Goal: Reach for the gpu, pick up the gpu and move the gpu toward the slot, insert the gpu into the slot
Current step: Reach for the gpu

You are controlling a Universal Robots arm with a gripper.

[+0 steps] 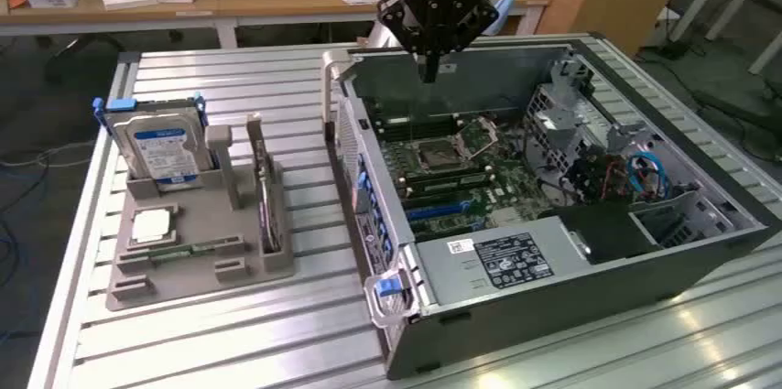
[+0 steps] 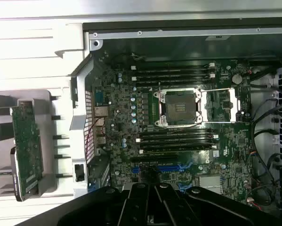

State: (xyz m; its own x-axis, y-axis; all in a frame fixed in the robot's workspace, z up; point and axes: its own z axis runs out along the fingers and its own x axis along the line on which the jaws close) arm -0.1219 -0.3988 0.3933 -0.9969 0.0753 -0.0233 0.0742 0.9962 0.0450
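- Gripper (image 1: 430, 69) (image 2: 155, 207): fingers pressed together with nothing between them. It hangs pointing down over the inside of the open case, above the board and well apart from the gpu.
- Gpu (image 1: 264, 192) (image 2: 27, 148): stands on edge in a groove of the grey holder, outside the case on the exterior view's left, untouched. In the wrist view its green face and silver end bracket show beside the case wall.
- Holder (image 1: 196, 275): grey moulded tray on the table, just beside the case.
- Drive (image 1: 159, 146): silver with a blue label, upright at the far end of the holder, near the gpu.
- Memory stick (image 1: 196, 249): narrow and green, standing on edge in the holder in front of the drive.
- Case (image 1: 587, 288): lies on its side with the panel off and the interior facing up.
- Board (image 1: 459, 183) (image 2: 126, 136): green, fixed to the case floor.
- Socket (image 1: 438, 153) (image 2: 181, 108): square and silver, near the middle of the board, its frame swung open.
- Slot (image 1: 438, 211) (image 2: 171, 167): long blue connector on the board, on the near side of the socket in the exterior view; nothing is seated in it.
- Table (image 1: 220, 352): ribbed aluminium top carrying the holder and the case.
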